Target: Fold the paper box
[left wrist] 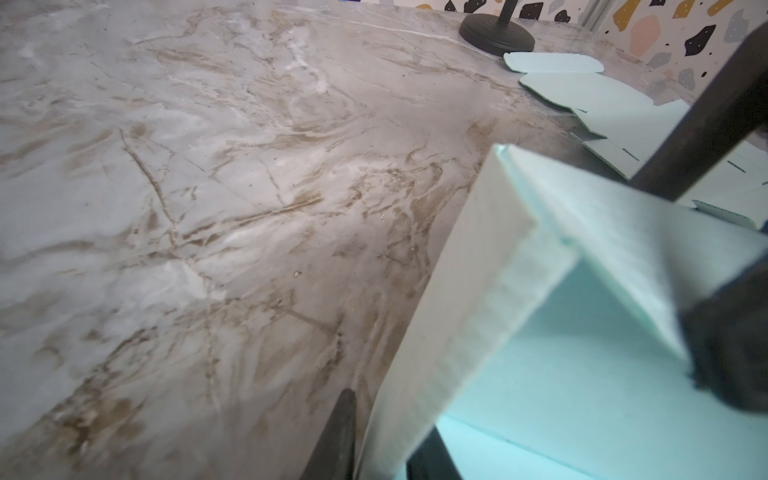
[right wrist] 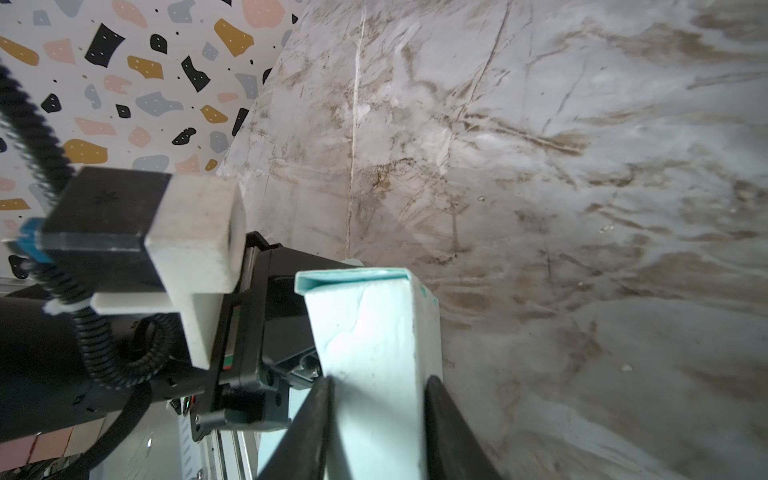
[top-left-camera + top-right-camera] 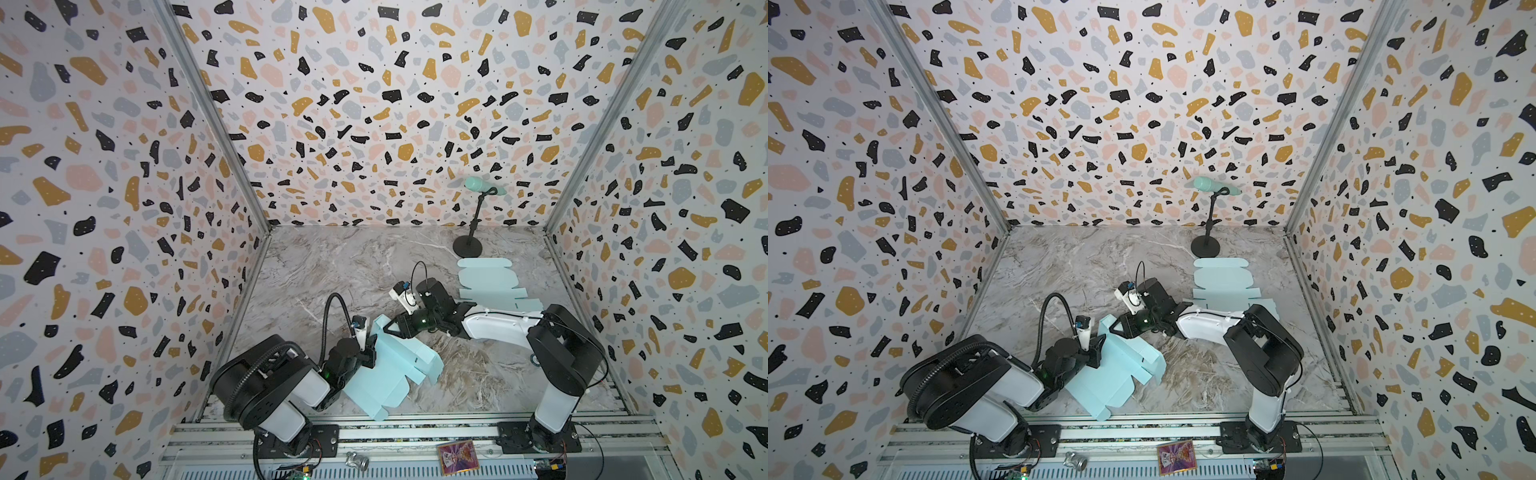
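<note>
Paper box (image 3: 386, 374), judged light and crease-prone, best gripped at panel edges, is held near the desk's (image 3: 332, 270) front left: a wall (image 1: 478, 311) clamped by the left tool (image 3: 371, 353), a flap (image 2: 374, 332) pinched by the right tool (image 3: 390, 328).

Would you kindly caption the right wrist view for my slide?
Right gripper clamps the paper box by its folded wall.

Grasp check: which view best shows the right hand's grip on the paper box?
Right wrist view: the right hand shows close up, a finger on each side of the paper box's folded wall. Both top views show that hand small, at the box's far edge; the left wrist view, only blurred dark parts.
</note>
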Motion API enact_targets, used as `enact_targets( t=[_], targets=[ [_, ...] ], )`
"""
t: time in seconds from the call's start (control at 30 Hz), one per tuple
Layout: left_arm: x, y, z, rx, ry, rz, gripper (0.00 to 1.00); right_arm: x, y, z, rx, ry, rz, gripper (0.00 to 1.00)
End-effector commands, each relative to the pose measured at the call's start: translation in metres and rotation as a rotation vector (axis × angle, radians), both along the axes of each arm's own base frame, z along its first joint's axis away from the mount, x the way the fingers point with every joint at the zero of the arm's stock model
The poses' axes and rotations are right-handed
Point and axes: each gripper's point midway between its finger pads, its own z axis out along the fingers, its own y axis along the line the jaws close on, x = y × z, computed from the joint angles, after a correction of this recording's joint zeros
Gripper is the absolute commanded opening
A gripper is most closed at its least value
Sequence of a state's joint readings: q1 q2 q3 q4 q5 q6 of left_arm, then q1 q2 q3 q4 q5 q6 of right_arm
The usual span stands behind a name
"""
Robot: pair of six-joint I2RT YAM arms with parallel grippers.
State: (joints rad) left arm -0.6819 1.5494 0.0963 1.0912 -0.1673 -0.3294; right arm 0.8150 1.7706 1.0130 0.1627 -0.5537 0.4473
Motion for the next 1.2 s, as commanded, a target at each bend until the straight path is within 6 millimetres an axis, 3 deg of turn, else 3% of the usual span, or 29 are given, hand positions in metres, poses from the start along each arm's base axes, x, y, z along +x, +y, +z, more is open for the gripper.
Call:
enact_targets(
  t=[0.0,0.13,0.27,0.43,0.57,0.7,0.9,1.03,1.17],
  targets=[
    [0.009,-0.009,0.014,-0.023,-0.045,-0.008,0.26,-0.007,-0.001,0.016,0.005,-0.009,0.01,0.36],
    [0.012,-0.013,0.016,-0.02,-0.05,-0.017,0.26,-0.008,0.001,0.016,0.009,-0.009,0.015,0.37],
    [0.014,-0.016,0.017,-0.019,-0.052,-0.021,0.17,-0.008,0.001,0.017,0.01,-0.012,0.015,0.37],
    [0.013,-0.018,0.021,-0.034,-0.058,-0.03,0.16,-0.007,0.002,0.021,0.013,-0.017,0.016,0.37],
    [0.011,-0.021,0.028,-0.062,-0.062,-0.046,0.31,-0.004,0.003,0.025,0.014,-0.028,0.016,0.37],
    [0.011,-0.019,0.036,-0.069,-0.078,-0.039,0.32,-0.003,0.003,0.024,0.008,-0.027,0.015,0.37],
    [0.011,-0.017,0.04,-0.054,-0.086,-0.032,0.24,-0.002,0.004,0.028,0.013,-0.038,0.016,0.37],
    [0.009,-0.016,0.039,-0.06,-0.081,-0.037,0.13,-0.001,0.004,0.031,0.018,-0.044,0.013,0.38],
    [0.007,-0.015,0.041,-0.064,-0.085,-0.036,0.08,0.001,0.002,0.047,0.03,-0.078,0.001,0.46]
  ],
)
